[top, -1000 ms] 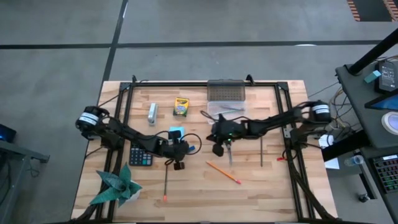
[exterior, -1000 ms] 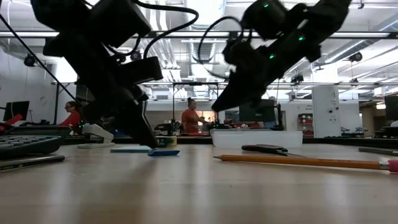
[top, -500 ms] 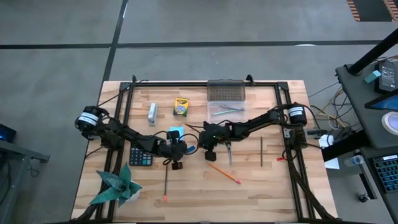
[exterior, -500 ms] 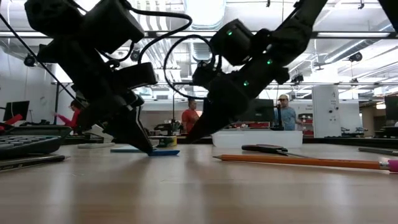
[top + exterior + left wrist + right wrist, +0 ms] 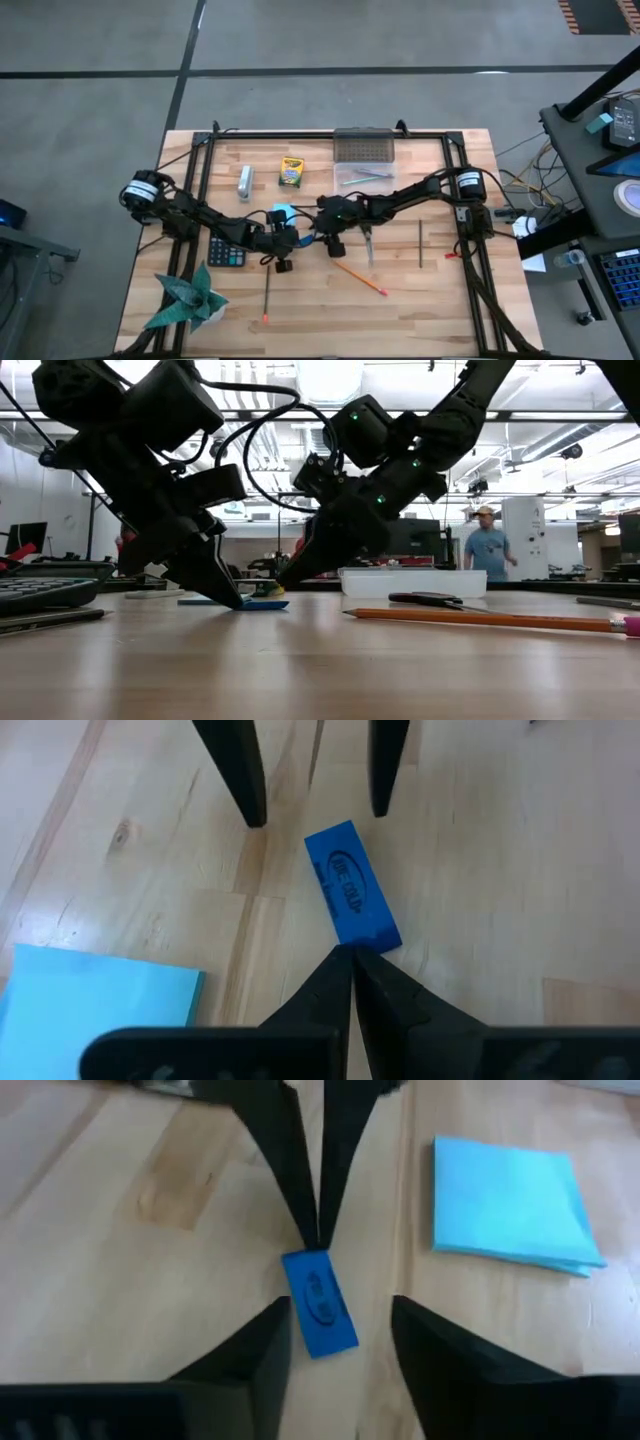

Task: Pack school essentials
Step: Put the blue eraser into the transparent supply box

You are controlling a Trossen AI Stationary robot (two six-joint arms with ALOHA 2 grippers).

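Note:
A small blue eraser (image 5: 350, 885) lies flat on the wooden table, right of the light-blue note pad (image 5: 283, 212). My left gripper (image 5: 350, 952) is shut, its tip at the eraser's end nearer the pad. My right gripper (image 5: 340, 1342) comes from the opposite side and is open, one finger on either side of the eraser's other end (image 5: 325, 1335); I see no touch there. In the low view the eraser (image 5: 262, 604) lies between the left gripper (image 5: 232, 600) and the right gripper (image 5: 295, 575). My left gripper has its shut fingertips (image 5: 352, 958) against one short end of the eraser (image 5: 372, 935), slanting down from the table's left side. The eraser lies flat on the table, in line with the fingers.
A clear box (image 5: 363, 150) stands at the far edge with a crayon box (image 5: 291, 172) to its left. A pencil (image 5: 360, 277), another thin pencil (image 5: 267, 295), a calculator (image 5: 226, 251) and a green paper plant (image 5: 188, 300) lie nearer. People move in the room behind.
My right gripper has moved toward the table's left and down to the eraser, and its fingers have parted around the eraser's end. My left gripper has stayed at the eraser, which has not moved.

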